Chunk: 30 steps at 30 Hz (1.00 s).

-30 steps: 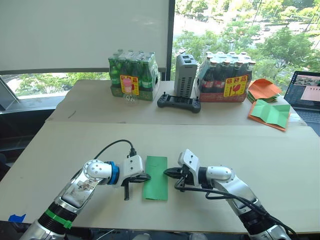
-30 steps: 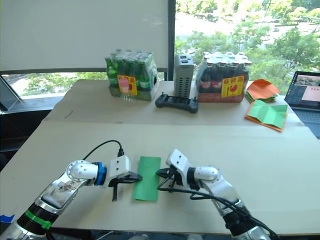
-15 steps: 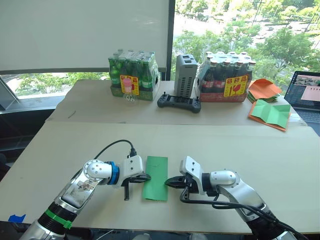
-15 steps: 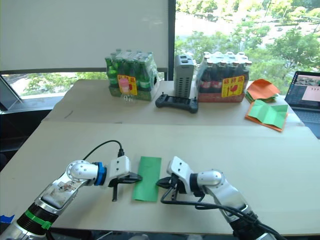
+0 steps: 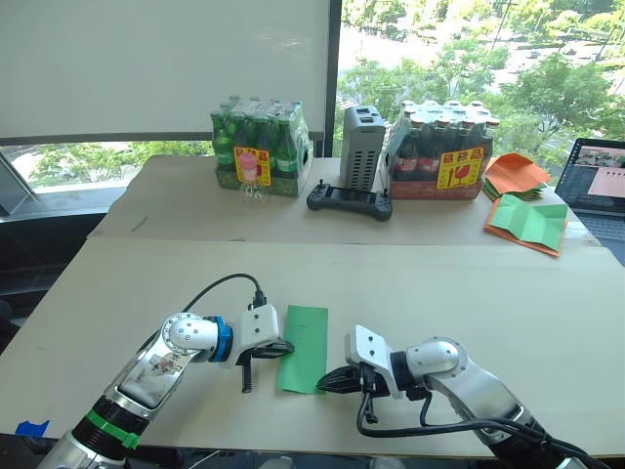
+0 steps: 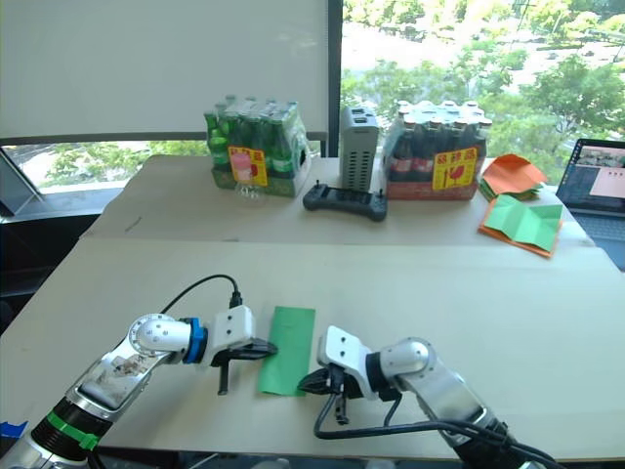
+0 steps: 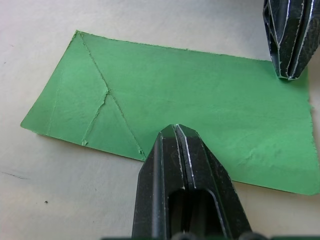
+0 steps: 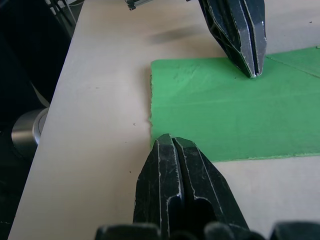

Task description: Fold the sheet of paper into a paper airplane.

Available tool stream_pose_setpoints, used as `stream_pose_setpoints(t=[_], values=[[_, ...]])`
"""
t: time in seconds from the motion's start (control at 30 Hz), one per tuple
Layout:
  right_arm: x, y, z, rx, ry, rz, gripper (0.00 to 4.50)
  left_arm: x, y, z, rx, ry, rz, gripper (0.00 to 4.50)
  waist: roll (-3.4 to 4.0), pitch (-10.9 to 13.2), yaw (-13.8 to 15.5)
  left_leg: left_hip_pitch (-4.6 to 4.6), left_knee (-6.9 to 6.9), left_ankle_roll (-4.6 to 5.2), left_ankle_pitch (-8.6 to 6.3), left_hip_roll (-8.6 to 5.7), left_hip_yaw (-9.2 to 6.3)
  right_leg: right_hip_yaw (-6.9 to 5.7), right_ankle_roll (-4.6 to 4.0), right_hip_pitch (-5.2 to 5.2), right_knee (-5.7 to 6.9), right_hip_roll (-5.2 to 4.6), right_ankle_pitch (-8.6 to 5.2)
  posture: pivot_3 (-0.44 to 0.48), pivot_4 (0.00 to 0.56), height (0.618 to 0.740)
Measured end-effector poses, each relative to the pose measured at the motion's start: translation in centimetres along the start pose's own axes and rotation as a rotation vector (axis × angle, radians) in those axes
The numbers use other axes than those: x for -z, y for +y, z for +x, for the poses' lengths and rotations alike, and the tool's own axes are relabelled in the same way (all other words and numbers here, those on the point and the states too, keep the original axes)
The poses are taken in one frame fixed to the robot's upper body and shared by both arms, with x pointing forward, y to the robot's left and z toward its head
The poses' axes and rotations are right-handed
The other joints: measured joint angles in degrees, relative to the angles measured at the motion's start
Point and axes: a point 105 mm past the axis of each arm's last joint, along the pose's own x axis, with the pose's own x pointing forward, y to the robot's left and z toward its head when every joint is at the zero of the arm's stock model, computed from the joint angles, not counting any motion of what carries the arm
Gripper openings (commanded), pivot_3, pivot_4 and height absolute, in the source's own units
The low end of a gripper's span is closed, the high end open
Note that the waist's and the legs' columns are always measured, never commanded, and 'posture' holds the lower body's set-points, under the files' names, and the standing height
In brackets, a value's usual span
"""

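On the tabletop (image 5: pixel 146 283), the sheet of paper (image 5: pixel 304 349) lies flat between both grippers.
Its left edge is pinned by the pressed-together left gripper (image 5: pixel 288 346); the right gripper (image 5: pixel 325 384), likewise closed, is set at the near right corner, seemingly for folding.

No text legible anywhere. Green bottle pack (image 5: pixel 260 148): yellow-and-red label (image 5: pixel 253 166) with pink figure, characters too small to read. Dark bottle pack (image 5: pixel 442 149): yellow-and-red label (image 5: pixel 460 167), red characters along top, unreadable. Laptop screen (image 5: pixel 598 177): picture only, no readable writing.
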Motion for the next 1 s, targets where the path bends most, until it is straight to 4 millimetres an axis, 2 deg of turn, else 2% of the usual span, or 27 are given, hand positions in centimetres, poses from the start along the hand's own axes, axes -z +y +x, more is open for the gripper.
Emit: stream_pose_setpoints(t=[0.27, 0.5, 0.6, 0.67, 0.73, 0.8, 0.87, 1.0], values=[[0.0, 1.0, 0.0, -0.053, 0.007, -0.01, 0.03, 0.1, -0.1, 0.0, -0.004, -0.001, -0.004, 0.0, 0.0, 0.0, 0.0, 0.0, -0.04, 0.0, 0.0, 0.0, 0.0, 0.0, 0.0, 0.0, -0.07, 0.0, 0.0, 0.0, 0.15, 0.675], [-0.2, 0.7, -0.2, -0.038, -0.024, 0.031, 0.03, 0.0, -0.1, -0.2, -0.008, -0.008, -0.006, 0.0, 0.0, 0.01, 0.0, -0.04, -0.04, -0.01, 0.01, 0.01, 0.01, 0.0, 0.0, -0.02, -0.07, 0.0, 0.0, 0.0, 0.15, 0.675], [-0.7, 0.0, -1.3, 0.017, -0.082, 0.1, 0.03, 0.1, 0.0, -1.1, -0.027, -0.025, -0.069, 0.0, 0.03, 0.13, -0.09, -0.26, 0.02, -0.03, 0.02, 0.0, 0.0, 0.01, -0.01, -0.21, -0.06, 0.01, 0.01, 0.0, 0.15, 0.675], [-2.0, -1.0, -2.9, 0.08, -0.147, 0.107, 0.03, 0.5, 0.3, -2.4, -0.058, -0.028, -0.143, 0.0, 0.0, 0.25, -0.15, -0.38, 0.03, -0.09, 0.06, 0.01, -0.04, 0.0, -0.02, -0.33, -0.04, 0.04, 0.02, 0.0, 0.15, 0.675], [-3.5, -1.6, -4.5, 0.132, -0.209, 0.091, 0.03, 0.0, 0.9, -3.9, -0.096, -0.055, -0.178, 0.0, -0.06, 0.31, 0.04, -0.38, -0.01, -0.11, 0.07, 0.01, -0.14, -0.11, -0.03, -0.31, -0.06, 0.04, 0.02, 0.0, 0.15, 0.675], [-4.4, -1.8, -5.2, 0.162, -0.245, 0.085, 0.03, -0.4, 1.2, -5.2, -0.124, -0.073, -0.189, 0.0, -0.05, 0.32, 0.06, -0.37, -0.03, -0.11, 0.07, -0.01, -0.14, -0.11, -0.02, -0.28, -0.11, 0.0, 0.02, 0.0, 0.15, 0.675], [-4.0, -1.9, -5.4, 0.194, -0.237, 0.097, 0.03, 0.0, 1.1, -5.8, -0.142, -0.072, -0.216, 0.0, -0.05, 0.32, 0.08, -0.38, -0.02, -0.08, 0.05, -0.03, -0.13, -0.12, -0.02, -0.25, -0.16, -0.03, 0.02, 0.0, 0.15, 0.675], [-2.7, -2.4, -5.5, 0.263, -0.194, 0.131, 0.03, 0.6, 0.4, -5.2, -0.119, -0.067, -0.242, 0.0, -0.05, 0.35, 0.17, -0.46, 0.08, -0.06, 0.04, -0.07, -0.1, -0.12, -0.01, -0.25, -0.18, -0.07, 0.02, 0.0, 0.15, 0.675]])
